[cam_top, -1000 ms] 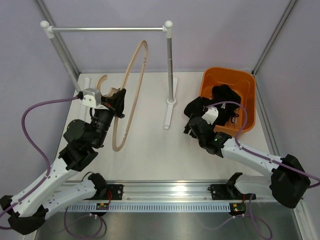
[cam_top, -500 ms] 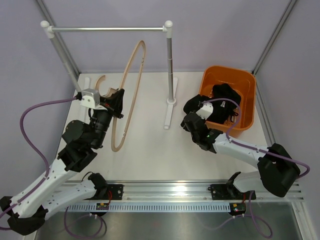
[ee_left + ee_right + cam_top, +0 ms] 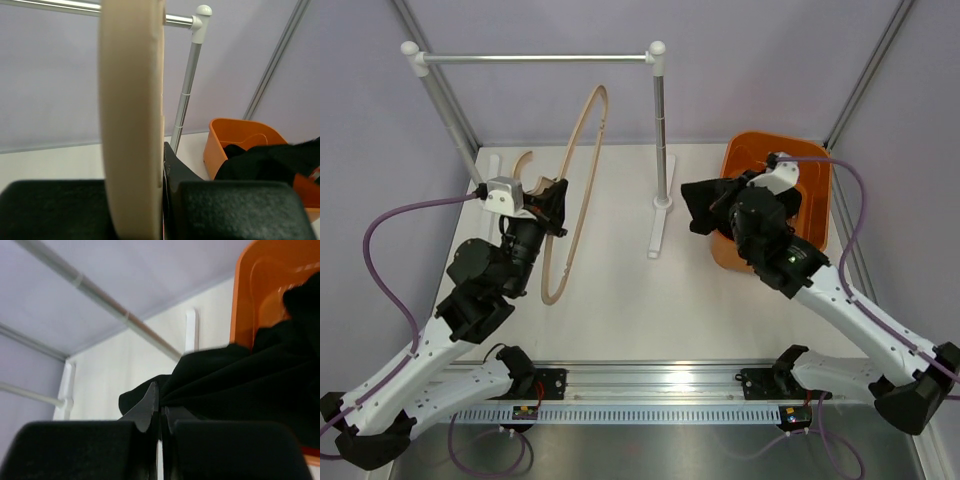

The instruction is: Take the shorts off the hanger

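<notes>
Near edge: a slotted metal rail [image 3: 660, 385] runs along the front of the white counter [image 3: 620, 310] and carries both arm bases.
Left pincer: the left pincer [image 3: 556, 207] is clamped shut on the hanger. In its wrist view the black pads press against either side of the tan wood.
Hanger: the hanger [image 3: 582, 170] is held in the air over the left half of the counter. It is tilted, with its lower end toward the arm bases and its upper end rising toward the back. A short curved tan end shows just behind the left pincer.
Right pincer: the right pincer [image 3: 725, 205] is closed on a fold of the shorts above the left rim of the basket. In its wrist view the fingertips meet with black cloth pinched at the tips.
Shorts: the shorts [image 3: 700, 205] are black and are held up above the basket's left rim. One flap sticks out to the left above the counter, and the rest falls inside the basket. They are well apart from the hanger, with the stand's upright between the two.
Basket: the orange basket [image 3: 817, 200] sits at the far right of the counter.
Rail stand: the rail stand [image 3: 660, 140] has a white foot on the counter and a metal upright. Its crossbar runs left across the back, above the hanger's top.
Backdrop: pale lilac walls [image 3: 770, 60] close off the rear.
</notes>
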Action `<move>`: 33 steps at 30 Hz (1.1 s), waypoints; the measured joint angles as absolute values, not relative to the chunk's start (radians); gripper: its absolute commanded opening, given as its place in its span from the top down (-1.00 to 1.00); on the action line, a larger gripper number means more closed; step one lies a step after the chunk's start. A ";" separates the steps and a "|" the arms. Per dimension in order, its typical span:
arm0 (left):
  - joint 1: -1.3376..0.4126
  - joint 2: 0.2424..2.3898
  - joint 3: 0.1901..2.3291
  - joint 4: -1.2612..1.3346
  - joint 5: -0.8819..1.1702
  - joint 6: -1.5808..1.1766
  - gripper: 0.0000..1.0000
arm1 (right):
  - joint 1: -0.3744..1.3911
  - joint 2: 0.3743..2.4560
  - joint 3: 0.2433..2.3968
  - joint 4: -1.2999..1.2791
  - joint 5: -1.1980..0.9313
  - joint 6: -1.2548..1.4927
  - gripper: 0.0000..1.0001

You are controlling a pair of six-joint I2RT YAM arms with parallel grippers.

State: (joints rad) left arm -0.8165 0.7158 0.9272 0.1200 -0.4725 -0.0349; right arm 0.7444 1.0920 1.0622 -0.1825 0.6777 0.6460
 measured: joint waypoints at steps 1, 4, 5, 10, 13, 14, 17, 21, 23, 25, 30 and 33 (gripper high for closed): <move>-0.817 0.718 0.930 0.112 -0.475 -0.036 1.00 | 0.728 1.083 1.092 -0.195 0.687 0.637 1.00; -0.817 0.729 0.949 0.077 -0.483 -0.044 1.00 | 0.616 1.058 1.156 -0.243 0.694 0.624 1.00; -0.817 0.734 0.956 0.065 -0.486 -0.046 1.00 | 0.573 1.050 1.158 -0.260 0.694 0.624 1.00; -0.817 0.755 1.014 -0.038 -0.525 -0.069 1.00 | 0.422 1.031 1.119 -0.346 0.694 0.629 1.00; -0.817 0.770 1.064 -0.121 -0.555 -0.091 1.00 | 0.379 1.040 1.098 -0.385 0.688 0.638 1.00; -0.817 0.776 1.080 -0.147 -0.564 -0.099 1.00 | 0.370 1.046 1.093 -0.394 0.688 0.642 1.00; -0.817 0.789 1.114 -0.207 -0.586 -0.115 1.00 | 0.346 1.055 1.071 -0.406 0.687 0.653 1.00; -0.815 0.807 1.140 -0.271 -0.605 -0.126 1.00 | 0.278 1.073 1.062 -0.427 0.671 0.663 1.00; -0.814 0.822 1.150 -0.299 -0.608 -0.133 1.00 | 0.239 1.107 1.074 -0.450 0.661 0.666 1.00; -0.812 0.836 1.156 -0.317 -0.608 -0.138 1.00 | 0.214 1.153 1.086 -0.467 0.651 0.671 0.99; -0.807 0.876 1.172 -0.359 -0.608 -0.155 1.00 | 0.155 1.226 1.070 -0.484 0.575 0.698 0.94; -0.801 0.893 1.178 -0.375 -0.608 -0.159 1.00 | 0.095 1.224 1.058 -0.484 0.529 0.707 0.87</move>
State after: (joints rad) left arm -0.8009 0.8932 1.1778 -0.3748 -0.6079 -0.1585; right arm 0.0948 1.2240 1.0576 -0.4839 0.5289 0.7071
